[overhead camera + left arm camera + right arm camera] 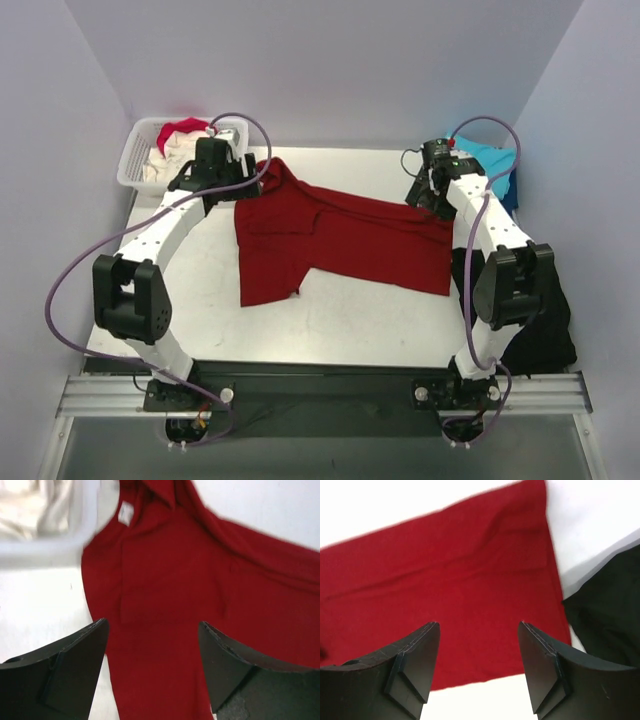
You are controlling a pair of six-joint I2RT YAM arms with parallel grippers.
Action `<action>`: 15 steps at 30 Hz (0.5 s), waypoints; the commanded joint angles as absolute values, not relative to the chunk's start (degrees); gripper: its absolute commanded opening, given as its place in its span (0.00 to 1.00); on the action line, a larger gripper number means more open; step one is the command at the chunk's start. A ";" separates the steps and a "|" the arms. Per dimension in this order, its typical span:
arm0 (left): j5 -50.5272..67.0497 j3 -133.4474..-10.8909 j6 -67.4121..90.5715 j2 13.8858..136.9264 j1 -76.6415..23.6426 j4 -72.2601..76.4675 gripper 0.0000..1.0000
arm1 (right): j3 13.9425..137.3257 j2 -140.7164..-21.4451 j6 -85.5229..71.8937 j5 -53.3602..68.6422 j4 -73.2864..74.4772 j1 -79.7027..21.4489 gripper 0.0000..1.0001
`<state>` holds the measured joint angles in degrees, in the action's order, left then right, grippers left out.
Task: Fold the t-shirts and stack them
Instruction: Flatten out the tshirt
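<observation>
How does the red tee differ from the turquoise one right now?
The red tee lies spread out in the middle of the table; the turquoise tee sits folded at its far right corner. The red tee is almost wholly in view; the turquoise tee is partly hidden behind the right arm. Both are out of the basket.

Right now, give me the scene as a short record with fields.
dark red t-shirt: lying flat across the middle of the table
left gripper: open, over its collar end
right gripper: open, over its hem end
basket: far left corner, holds cream cloth and pink-red cloth
turquoise t-shirt: far right corner
dark garment: right table edge
</observation>
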<state>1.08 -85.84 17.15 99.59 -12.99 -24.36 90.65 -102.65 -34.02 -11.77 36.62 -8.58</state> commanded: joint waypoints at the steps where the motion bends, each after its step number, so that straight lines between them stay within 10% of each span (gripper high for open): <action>1: 3.61 -74.99 20.91 93.62 -13.27 -30.83 0.83 | 87.20 -98.80 -35.50 -12.31 38.67 -10.72 0.64; 15: 6.15 -52.38 33.66 77.34 -13.36 -37.61 0.79 | 76.64 -92.99 -38.32 -9.41 38.50 -13.09 0.62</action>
